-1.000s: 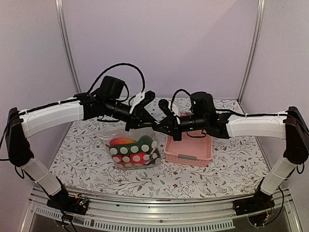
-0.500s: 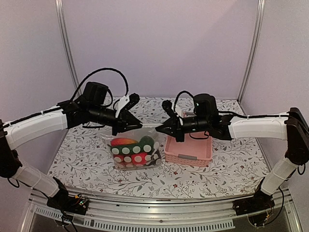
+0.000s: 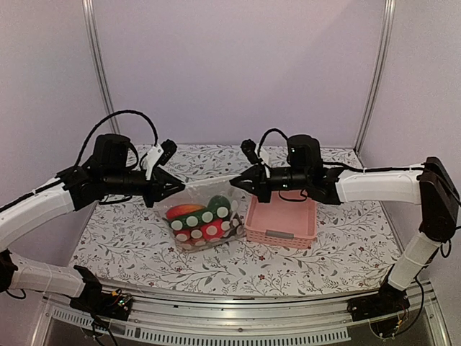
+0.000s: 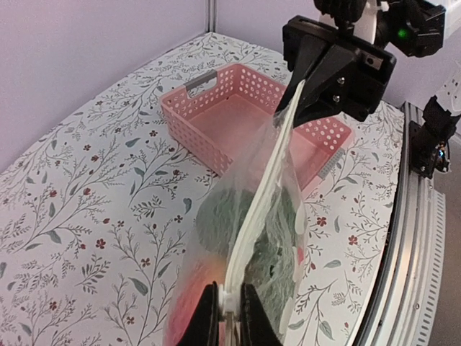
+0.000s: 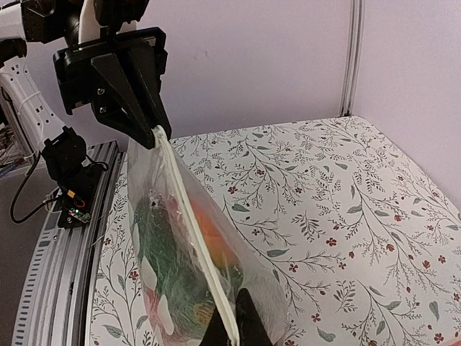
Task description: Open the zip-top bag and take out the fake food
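Note:
The zip-top bag (image 3: 205,216) hangs taut between my two grippers, just above the table, its white zip edge uppermost. The fake food (image 3: 189,213) shows through it as green, red and orange pieces. My left gripper (image 3: 167,189) is shut on the white slider at the bag's left top corner; in the left wrist view the gripper (image 4: 229,317) pinches it on the zip strip (image 4: 263,194). My right gripper (image 3: 238,184) is shut on the bag's right top corner, which also shows in the right wrist view (image 5: 232,324). Green food (image 5: 162,281) blurs through the plastic.
The pink slotted basket (image 3: 281,232) stands empty just right of the bag, below the right arm; it also shows in the left wrist view (image 4: 216,144). The floral tablecloth (image 3: 324,252) covers the table. Metal posts stand at the back corners, and a rail (image 3: 216,328) runs along the near edge.
My left arm has drawn back to the left with its gripper on the bag's top edge. The bag's top edge is now stretched longer between the grippers. The right gripper has barely moved.

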{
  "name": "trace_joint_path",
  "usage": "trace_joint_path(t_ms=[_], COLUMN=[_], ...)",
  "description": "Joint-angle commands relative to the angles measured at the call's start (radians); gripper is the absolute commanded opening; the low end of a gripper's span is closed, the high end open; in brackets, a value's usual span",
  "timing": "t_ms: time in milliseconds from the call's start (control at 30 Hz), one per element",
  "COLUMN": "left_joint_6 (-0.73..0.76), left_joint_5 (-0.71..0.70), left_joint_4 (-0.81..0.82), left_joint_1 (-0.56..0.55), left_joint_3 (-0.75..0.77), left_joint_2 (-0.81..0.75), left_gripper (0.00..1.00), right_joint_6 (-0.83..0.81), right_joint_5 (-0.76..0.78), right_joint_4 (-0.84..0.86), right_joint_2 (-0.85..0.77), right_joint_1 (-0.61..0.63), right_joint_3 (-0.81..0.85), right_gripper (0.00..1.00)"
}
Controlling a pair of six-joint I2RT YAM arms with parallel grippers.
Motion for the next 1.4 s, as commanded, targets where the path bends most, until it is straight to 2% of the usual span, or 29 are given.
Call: trace_joint_path(t_ms=[0, 400, 733, 833, 967, 1100, 1267, 1367], left_joint_6=[-0.059, -0.1, -0.109, -0.115, -0.106, -0.094, -0.142, -0.163], left_joint_5=[-0.13, -0.214, -0.264, -0.237, -0.175, -0.101, -0.098, -0.097], left_joint_4=[-0.112, -0.228, -0.313, -0.322, -0.325, -0.302, -0.228, -0.275], left_joint_1=[0.042, 0.052, 0.055, 0.055, 0.054, 0.032, 0.023, 0.023], left_joint_3=[-0.047, -0.093, -0.079, -0.072, -0.029, 0.088, 0.216, 0.315], left_joint_2=[-0.056, -0.161, -0.22, -0.223, -0.189, -0.144, -0.096, -0.002], left_gripper=[0.07, 0.07, 0.09, 0.11, 0.23, 0.37, 0.6, 0.68], right_joint_6=[0.028, 0.05, 0.056, 0.062, 0.075, 0.059, 0.024, 0.003], right_joint_5=[0.052, 0.01, -0.008, -0.021, -0.087, -0.162, -0.195, -0.202], right_joint_4=[0.056, 0.163, 0.184, 0.189, 0.197, 0.202, 0.177, 0.151], right_joint_2=[0.036, 0.112, 0.206, 0.232, 0.26, 0.264, 0.244, 0.237], right_joint_1=[-0.058, -0.149, -0.161, -0.162, -0.16, -0.145, -0.132, -0.13], right_joint_3=[0.059, 0.106, 0.192, 0.217, 0.248, 0.252, 0.246, 0.247], right_gripper=[0.0, 0.0, 0.0, 0.0, 0.0, 0.0, 0.0, 0.0])
